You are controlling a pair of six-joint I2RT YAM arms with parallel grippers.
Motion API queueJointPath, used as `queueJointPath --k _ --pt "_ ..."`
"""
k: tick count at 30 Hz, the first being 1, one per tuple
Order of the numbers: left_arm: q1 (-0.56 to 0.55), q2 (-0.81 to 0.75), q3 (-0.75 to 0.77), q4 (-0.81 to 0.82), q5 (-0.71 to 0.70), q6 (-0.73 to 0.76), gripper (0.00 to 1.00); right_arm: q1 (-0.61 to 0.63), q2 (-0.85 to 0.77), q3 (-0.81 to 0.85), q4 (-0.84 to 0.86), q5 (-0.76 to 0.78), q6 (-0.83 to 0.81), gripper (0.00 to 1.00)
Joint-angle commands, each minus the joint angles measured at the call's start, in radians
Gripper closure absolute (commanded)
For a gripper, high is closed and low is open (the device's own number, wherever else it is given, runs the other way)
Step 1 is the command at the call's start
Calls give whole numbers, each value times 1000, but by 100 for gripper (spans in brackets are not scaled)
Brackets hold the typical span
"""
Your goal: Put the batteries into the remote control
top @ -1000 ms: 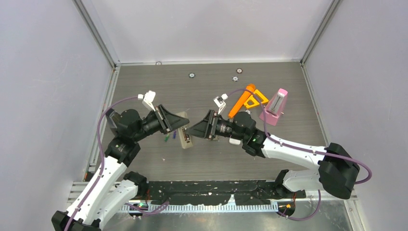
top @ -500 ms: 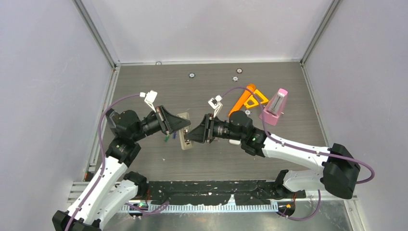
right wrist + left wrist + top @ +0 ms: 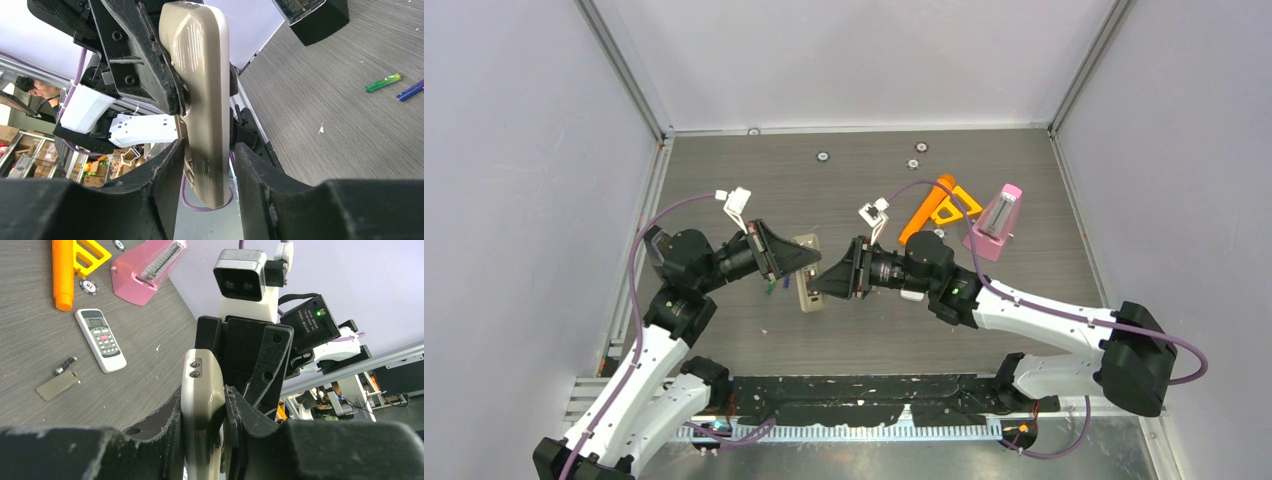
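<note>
Remote (image 3: 200, 75) in left pincer (image 3: 202, 400), right pincer (image 3: 207, 150) nearer — jaws narrowed

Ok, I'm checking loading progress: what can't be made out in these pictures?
- The beige remote: no battery bay shows in the wrist views, jaws covering its sides; top view too small.
- The right gripper: right wrist view doesn't settle whether it presses the remote.
- The white remote: mostly under the right arm in the top view.

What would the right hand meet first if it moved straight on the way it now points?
The beige remote control: it sits between the fingers of the right hand, held from the opposite side by the left hand. Whether those fingers touch it is unclear.
</note>
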Motion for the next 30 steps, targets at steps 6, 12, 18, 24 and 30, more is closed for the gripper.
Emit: queueJointPath --k 6,12,18,24,30 --pt "1 1 3 75 36 -13 100 2 -87 -41 151 7 51 19" --pt "1 1 -10 133 62 -66 100 8 -10 -1 206 -76 62 11" --pt "1 -2 -31 194 77 -123 100 36 89 54 234 -110 54 11" --pt "1 -5 -37 189 67 -118 100 54 118 66 261 -112 71 47" --pt "0 -8 -13 143 73 -83 74 52 120 47 277 -134 105 80"
